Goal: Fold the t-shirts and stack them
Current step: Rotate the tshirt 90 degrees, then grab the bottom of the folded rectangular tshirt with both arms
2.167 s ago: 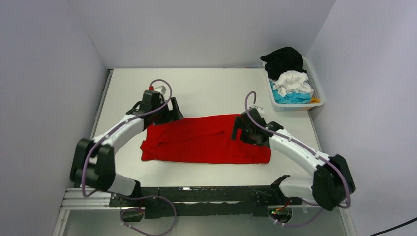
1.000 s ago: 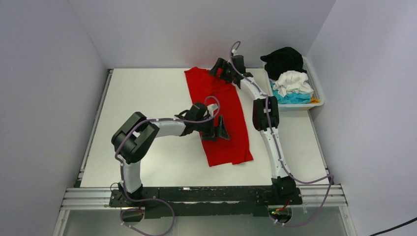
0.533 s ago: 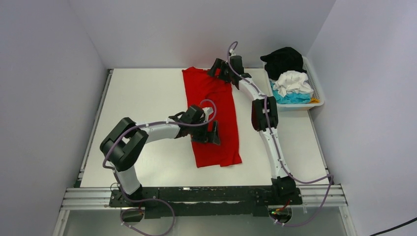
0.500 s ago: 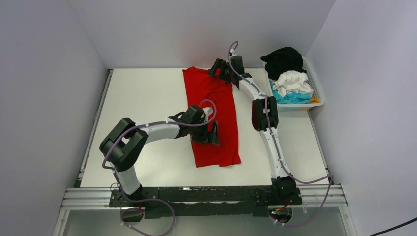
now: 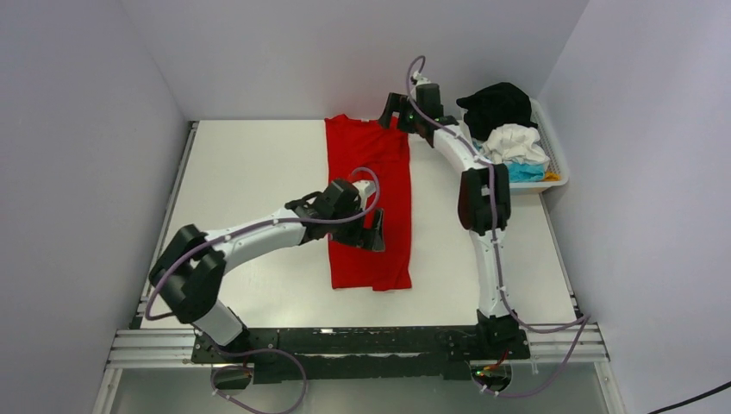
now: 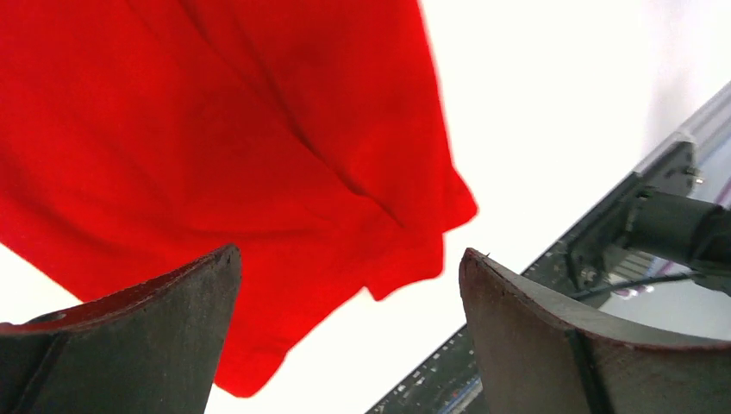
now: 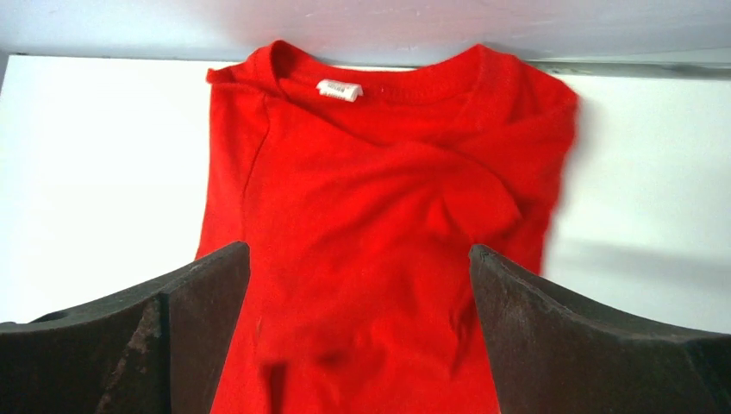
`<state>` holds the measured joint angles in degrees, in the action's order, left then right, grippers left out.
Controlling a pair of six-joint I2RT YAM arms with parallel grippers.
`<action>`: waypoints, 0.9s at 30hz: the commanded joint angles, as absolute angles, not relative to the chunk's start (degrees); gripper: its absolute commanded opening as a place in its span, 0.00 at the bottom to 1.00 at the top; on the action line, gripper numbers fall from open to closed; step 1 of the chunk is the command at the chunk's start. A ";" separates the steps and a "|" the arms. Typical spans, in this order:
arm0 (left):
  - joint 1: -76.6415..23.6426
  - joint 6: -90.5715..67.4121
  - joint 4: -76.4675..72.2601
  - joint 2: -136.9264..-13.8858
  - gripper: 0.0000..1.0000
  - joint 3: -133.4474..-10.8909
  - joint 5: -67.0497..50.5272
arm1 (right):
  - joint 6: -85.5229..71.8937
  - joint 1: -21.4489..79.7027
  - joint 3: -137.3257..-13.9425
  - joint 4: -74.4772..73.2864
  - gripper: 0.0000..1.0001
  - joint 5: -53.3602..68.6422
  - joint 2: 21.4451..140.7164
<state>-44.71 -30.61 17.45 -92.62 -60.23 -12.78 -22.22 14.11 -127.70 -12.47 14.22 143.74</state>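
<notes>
On the white table (image 5: 250,172) a red t-shirt (image 5: 369,207) is lying lengthwise, collar at 12 o'clock. The left gripper (image 5: 372,233), mid-shirt, and the right gripper (image 5: 398,112), at 1 o'clock, are hovering, fingers wide and empty. Only the right wrist view is showing the neck label (image 7: 338,90).

My left claw (image 5: 376,235) covers part of the red t-shirt (image 5: 369,164); the turquoise t-shirt (image 5: 522,172) lies mostly buried under the white t-shirt (image 5: 515,142).

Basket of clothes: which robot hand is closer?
Right. The right gripper hovers just left of the basket; the left gripper is over the red t-shirt, farther off.
</notes>
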 commanded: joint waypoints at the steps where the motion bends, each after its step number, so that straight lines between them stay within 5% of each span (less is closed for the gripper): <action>1: -45.70 -30.51 18.13 -84.27 1.00 -58.31 -9.57 | -17.53 13.99 -112.49 -11.33 1.00 7.50 122.04; 9: -45.54 -35.25 15.02 -74.06 0.99 -41.86 -7.51 | -24.78 23.67 -64.60 -15.71 1.00 -4.11 88.72; 13: -45.60 -36.43 10.53 -75.59 0.99 -38.34 -10.93 | -29.69 29.45 -53.11 -20.71 1.00 -3.95 79.07; 27: -45.60 -37.26 11.43 -81.19 0.62 -35.67 -5.37 | -35.63 32.32 -29.40 -23.38 0.88 15.56 62.43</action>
